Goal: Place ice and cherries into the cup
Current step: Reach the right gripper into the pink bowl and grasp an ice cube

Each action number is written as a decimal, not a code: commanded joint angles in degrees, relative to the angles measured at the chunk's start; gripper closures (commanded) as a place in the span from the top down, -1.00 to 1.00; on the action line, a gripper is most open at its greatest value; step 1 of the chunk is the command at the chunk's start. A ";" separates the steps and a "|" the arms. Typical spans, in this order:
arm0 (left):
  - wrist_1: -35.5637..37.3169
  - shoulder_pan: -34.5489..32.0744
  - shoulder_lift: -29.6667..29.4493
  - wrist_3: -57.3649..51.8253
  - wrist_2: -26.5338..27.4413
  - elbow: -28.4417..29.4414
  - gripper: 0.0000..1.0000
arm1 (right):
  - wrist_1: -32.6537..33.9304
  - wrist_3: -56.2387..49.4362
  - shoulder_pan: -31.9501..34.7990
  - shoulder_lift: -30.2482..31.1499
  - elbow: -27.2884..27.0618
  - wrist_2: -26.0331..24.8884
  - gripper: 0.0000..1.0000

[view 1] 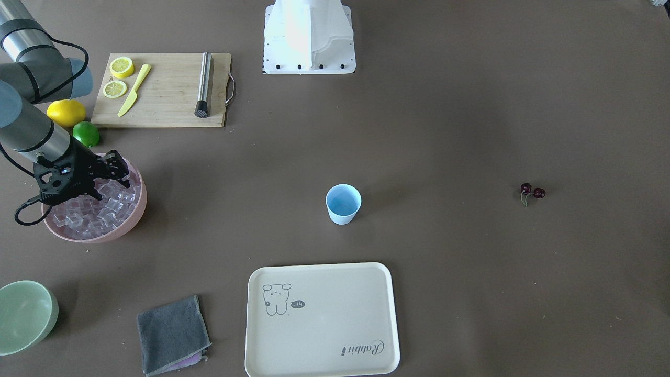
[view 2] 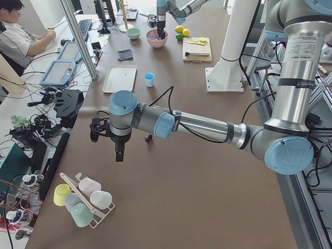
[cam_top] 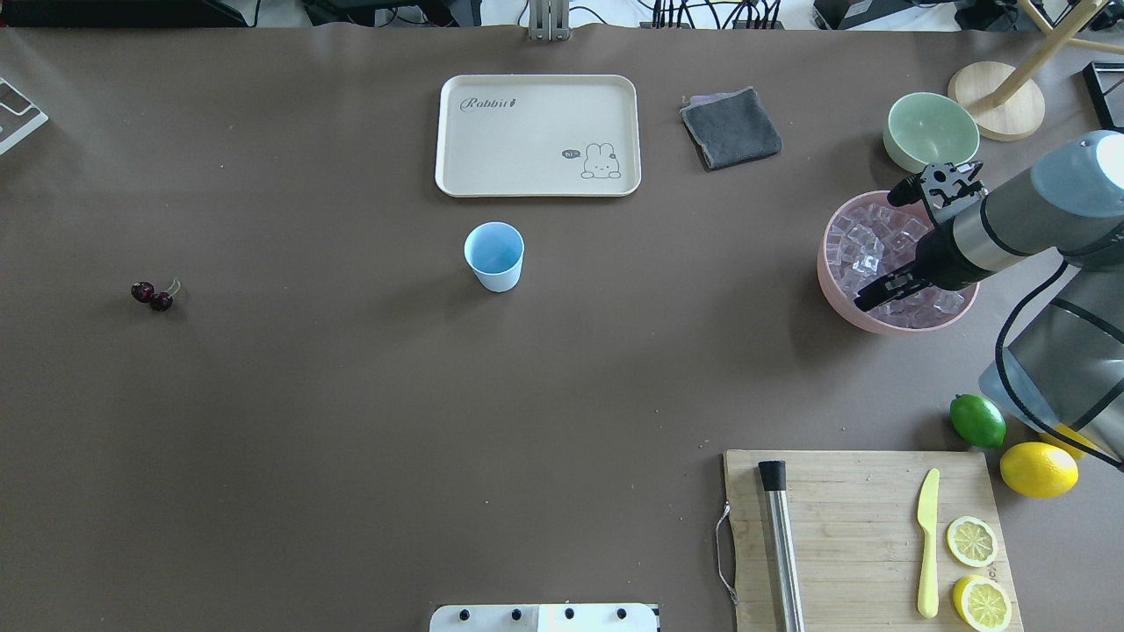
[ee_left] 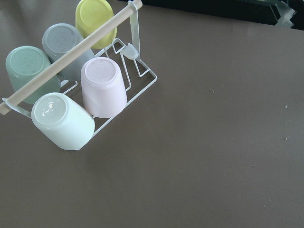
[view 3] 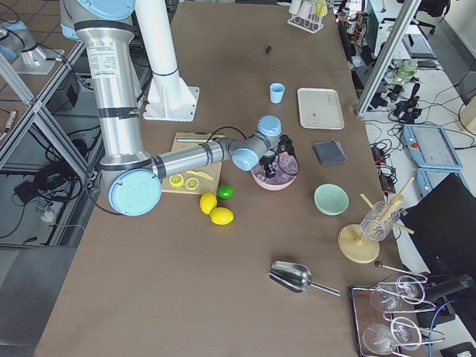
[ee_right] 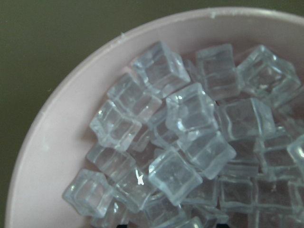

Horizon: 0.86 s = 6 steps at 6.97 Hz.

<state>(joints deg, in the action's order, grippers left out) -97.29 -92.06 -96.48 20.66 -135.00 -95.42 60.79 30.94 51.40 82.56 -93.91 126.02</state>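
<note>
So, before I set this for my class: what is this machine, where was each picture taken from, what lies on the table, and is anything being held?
It is a robot with two jointed arms, each ending in a two-finger pincer. Four pictures come from fixed cameras: one facing the robot, one above and behind it, and one at each end of the table. The other two come from cameras on the wrists.

On the table are a light blue cup, a pair of cherries, a cream tray, a cutting board with lemon slices, and a pink bowl full of ice.

The right pincer reaches into that bowl. It looks open and seems to grip nothing. The left pincer hangs near a rack of cups. Whether it is open cannot be told.
</note>
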 commanded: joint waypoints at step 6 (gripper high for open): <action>-0.10 0.39 0.06 0.09 0.00 0.76 0.96 | -0.06 -0.09 6.60 -1.00 -1.36 0.29 -1.00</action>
<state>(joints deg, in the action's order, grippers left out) -97.37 -91.76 -96.42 20.74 -135.00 -94.76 60.73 30.82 57.06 81.64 -94.86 126.50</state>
